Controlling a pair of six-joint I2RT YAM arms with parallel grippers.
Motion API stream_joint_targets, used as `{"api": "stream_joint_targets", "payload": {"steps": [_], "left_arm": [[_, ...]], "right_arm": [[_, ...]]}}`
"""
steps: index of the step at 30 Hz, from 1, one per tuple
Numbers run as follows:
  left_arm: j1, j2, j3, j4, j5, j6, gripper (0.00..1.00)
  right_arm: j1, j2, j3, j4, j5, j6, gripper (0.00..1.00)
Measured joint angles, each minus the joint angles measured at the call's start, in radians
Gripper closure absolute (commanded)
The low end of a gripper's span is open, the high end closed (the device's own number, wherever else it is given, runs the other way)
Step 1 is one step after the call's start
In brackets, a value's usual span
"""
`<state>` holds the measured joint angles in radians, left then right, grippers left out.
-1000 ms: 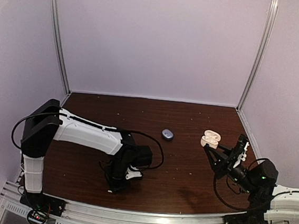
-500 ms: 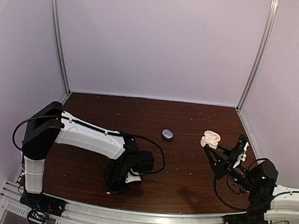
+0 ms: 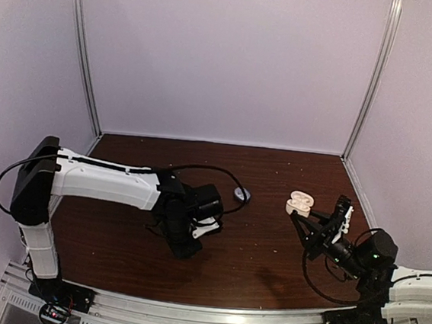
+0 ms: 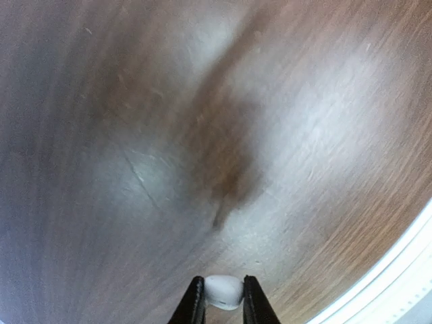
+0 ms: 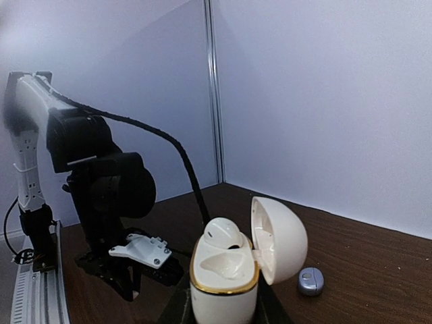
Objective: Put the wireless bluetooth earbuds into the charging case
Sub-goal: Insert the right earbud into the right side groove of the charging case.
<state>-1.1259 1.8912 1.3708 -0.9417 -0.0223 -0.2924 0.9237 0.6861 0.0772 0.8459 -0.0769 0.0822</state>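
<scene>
Left arm (image 3: 107,184) reaches out over the middle of the dark brown wooden table (image 3: 267,270), wrist pointing down. Left jaws clenched on a tiny white earbud (image 4: 223,291), pinched between the two black fingers (image 4: 194,305). In the wrist view the wood behind it is blurred and a dark shadow lies apart from the tips, so the earbud appears to be held above the surface. Right jaws grasp a white egg-shaped charging case with a gold rim (image 5: 221,287) by its lower body, upright, near the right edge of the table at about mid-depth. Case lid (image 5: 278,237) is hinged open and stands beside the body. A second white earbud (image 5: 223,233) sits in one socket of the case. A small blue-grey oval pebble-like case (image 3: 242,194) lies closed on the table in the far half, roughly midway between the left and right edges, just beside the left arm's black cable (image 3: 200,169) and well apart from the white case.
</scene>
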Motion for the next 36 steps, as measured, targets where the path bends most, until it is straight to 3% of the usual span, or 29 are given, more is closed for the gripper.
{"api": "stream_joint_targets", "payload": {"steps": [8,16,27,36], "left_arm": [[0.046,-0.197,-0.013,0.248,-0.014,-0.002,0.90],[0.041,-0.393,-0.079,0.604,0.044,0.006,0.90],[-0.026,-0.397,-0.085,0.932,0.111,-0.003,0.91],[-0.046,-0.316,-0.056,1.033,0.161,-0.015,0.91]], "right_arm": [[0.000,0.120,-0.001,0.101,0.018,-0.039,1.00],[-0.001,0.368,0.002,0.336,0.005,-0.112,1.00],[0.010,0.557,0.078,0.593,0.003,-0.208,1.00],[0.053,0.596,0.102,0.661,0.032,-0.277,1.00]]}}
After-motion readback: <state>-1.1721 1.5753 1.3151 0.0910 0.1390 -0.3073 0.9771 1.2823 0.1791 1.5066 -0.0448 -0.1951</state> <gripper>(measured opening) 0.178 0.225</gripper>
